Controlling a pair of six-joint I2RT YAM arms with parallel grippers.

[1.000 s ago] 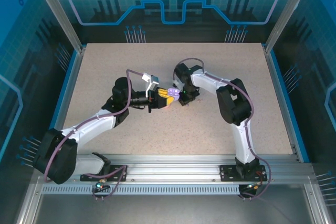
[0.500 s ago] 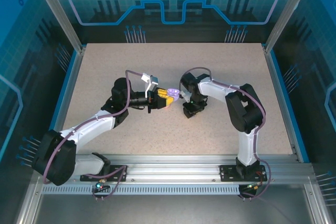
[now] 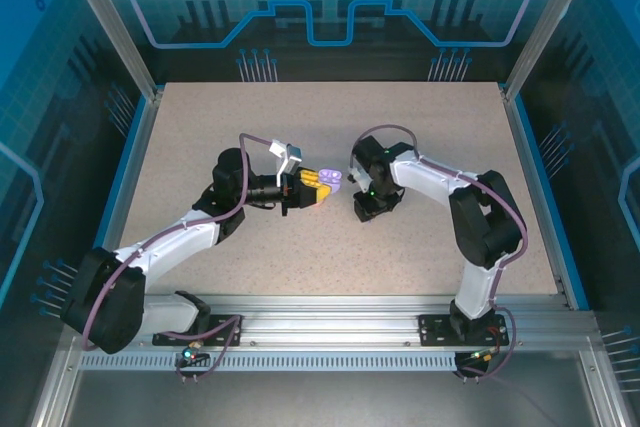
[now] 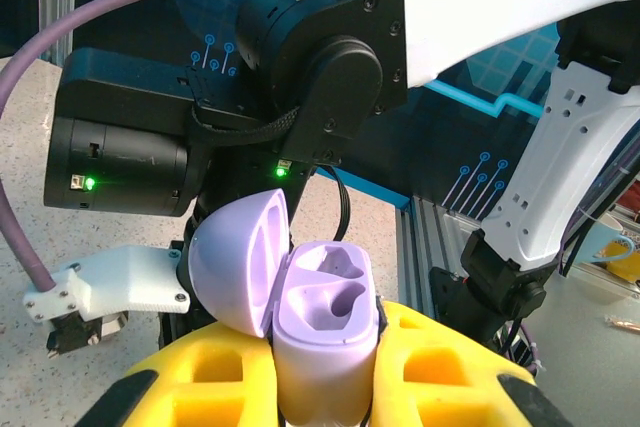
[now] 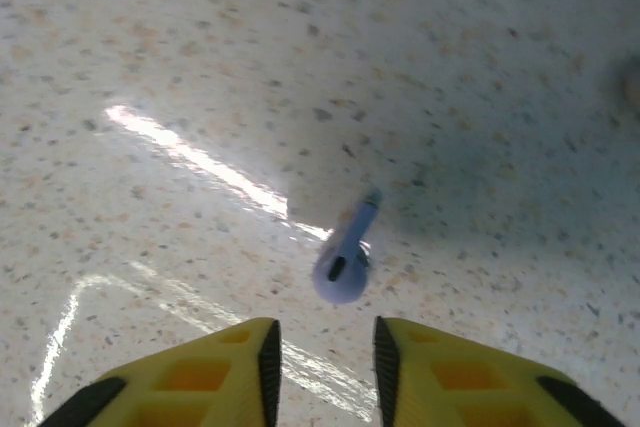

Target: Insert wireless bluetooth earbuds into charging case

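Your speckled beige table [image 3: 300,127] carries everything. In the top view, your left arm [image 3: 170,242] reaches from 7 o'clock toward the middle of the table. Your right arm [image 3: 470,217] bends in from 5 o'clock, its wrist pointing down at the surface.

Your left gripper [image 3: 318,187] lies sideways with its yellow fingers [image 4: 440,372] closed on the lilac charging case [image 4: 320,347], one on each side of its body. The case stands upright in the left wrist view. Its lid [image 4: 235,262] is swung open toward 10 o'clock, and two moulded sockets show in the top.

In the top view, your right gripper [image 3: 362,212] hangs at about 4 o'clock from the case, near it but apart. In the right wrist view its yellow fingertips [image 5: 322,342] stand a narrow gap apart with nothing between them.

One pale lilac earbud [image 5: 342,265] lies on the table at 12 o'clock from that gap, just beyond the fingertips. Its stem points toward 1 o'clock, and it is slightly blurred.
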